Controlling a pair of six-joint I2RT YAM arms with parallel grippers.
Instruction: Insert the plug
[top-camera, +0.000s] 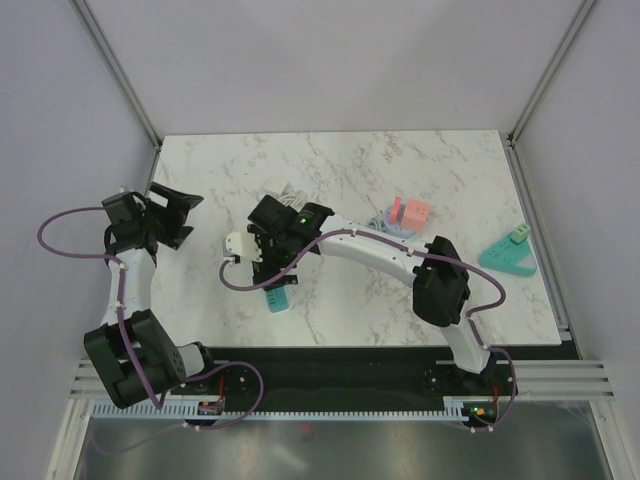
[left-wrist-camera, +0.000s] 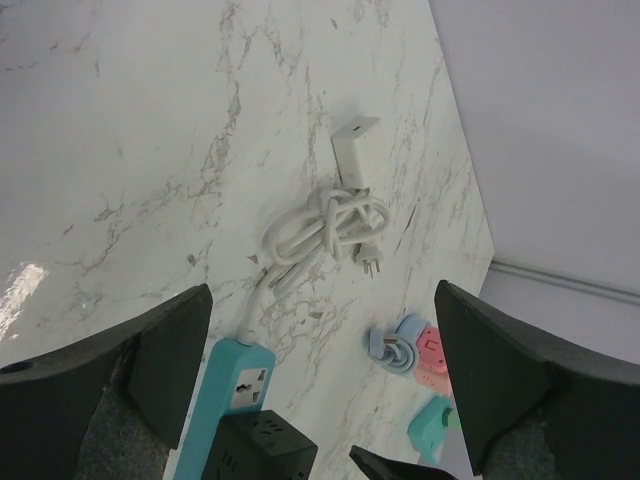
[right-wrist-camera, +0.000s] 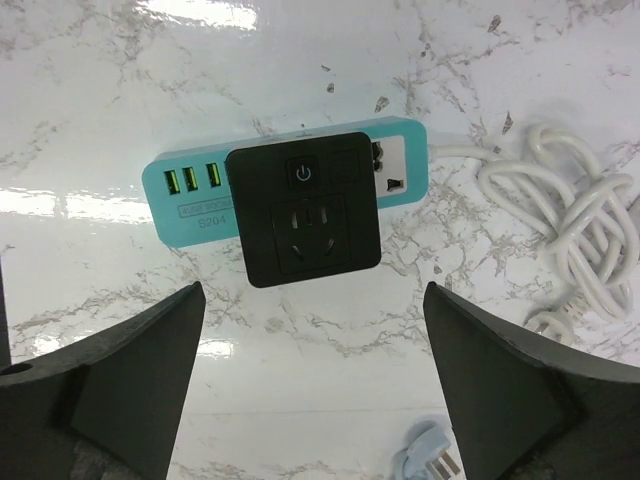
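A teal power strip (right-wrist-camera: 190, 190) lies on the marble table, with a black socket adapter (right-wrist-camera: 310, 220) seated on its top face. In the top view the strip (top-camera: 277, 298) pokes out from under my right arm. The strip's white cable (right-wrist-camera: 585, 235) lies coiled beside it, its plug (left-wrist-camera: 372, 262) loose on the table. My right gripper (right-wrist-camera: 315, 400) is open and empty, hovering just above the adapter (left-wrist-camera: 265, 450). My left gripper (left-wrist-camera: 320, 390) is open and empty, off to the left of the strip (left-wrist-camera: 225, 390) at the table's left edge (top-camera: 165, 215).
A pink cube socket (top-camera: 411, 212) with a coiled light-blue cord (top-camera: 385, 225) lies right of centre; its blue plug (right-wrist-camera: 432, 465) shows in the right wrist view. A teal wedge-shaped socket (top-camera: 508, 254) is near the right edge. A white bracket (left-wrist-camera: 355, 150) lies past the cable.
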